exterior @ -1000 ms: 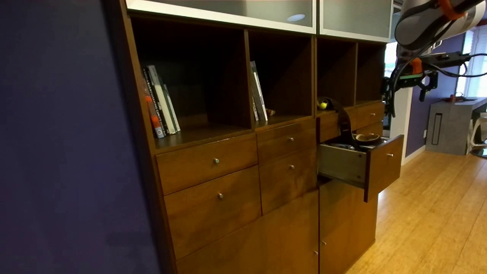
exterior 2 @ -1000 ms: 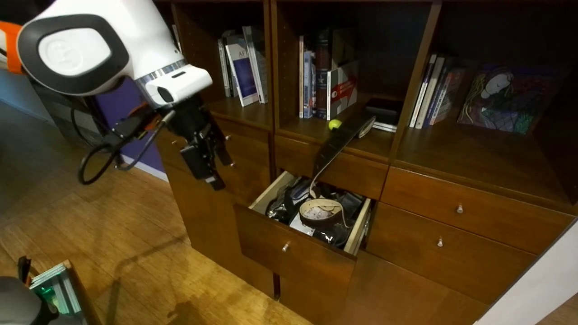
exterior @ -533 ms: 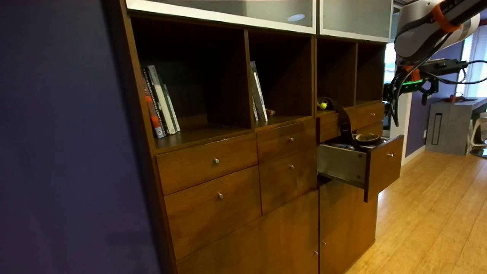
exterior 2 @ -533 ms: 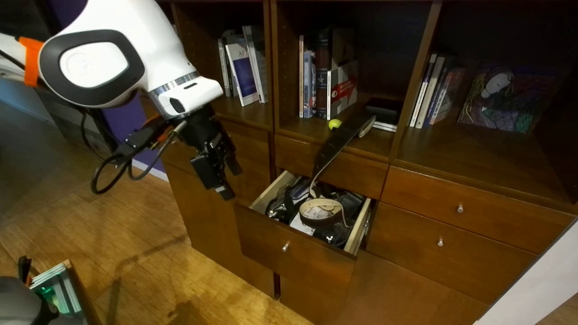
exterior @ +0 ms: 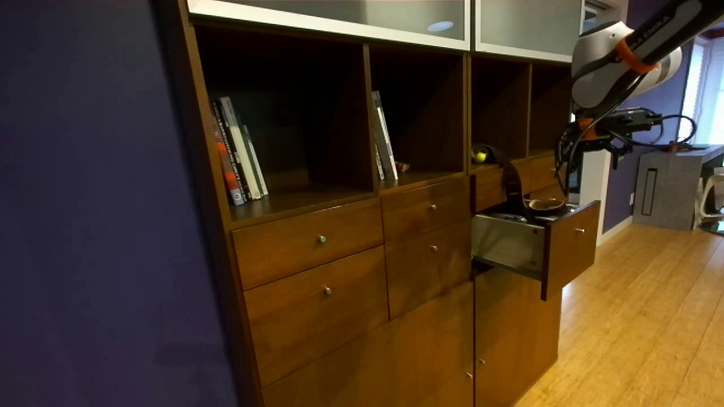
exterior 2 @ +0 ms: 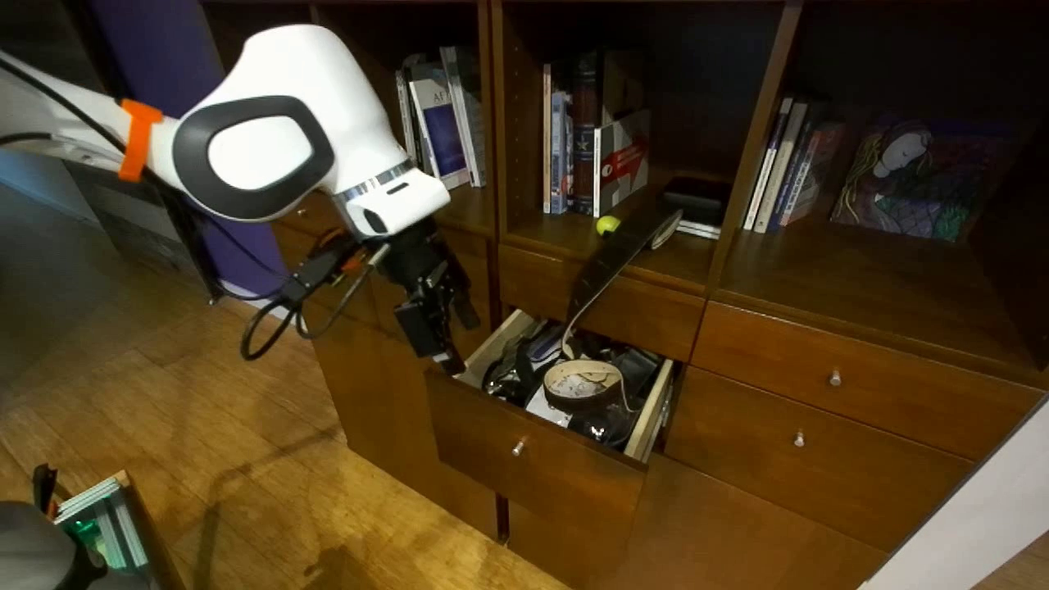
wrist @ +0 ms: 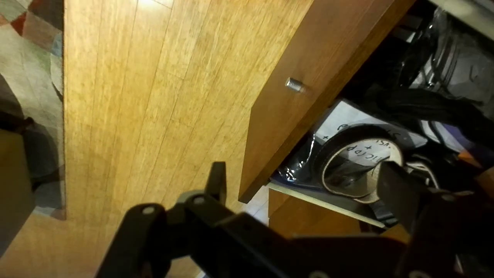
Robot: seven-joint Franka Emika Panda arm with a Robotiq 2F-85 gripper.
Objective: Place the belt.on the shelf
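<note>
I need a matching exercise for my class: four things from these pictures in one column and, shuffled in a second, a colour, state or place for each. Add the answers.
Column 1
1. belt
2. gripper
3. ball
4. band around the robot arm

Column 2
A. bright yellow-green
B. orange
C. stretches from the shelf down into a pulled-out drawer
D. open, holding nothing

Right pairs: 1-C, 2-D, 3-A, 4-B
</note>
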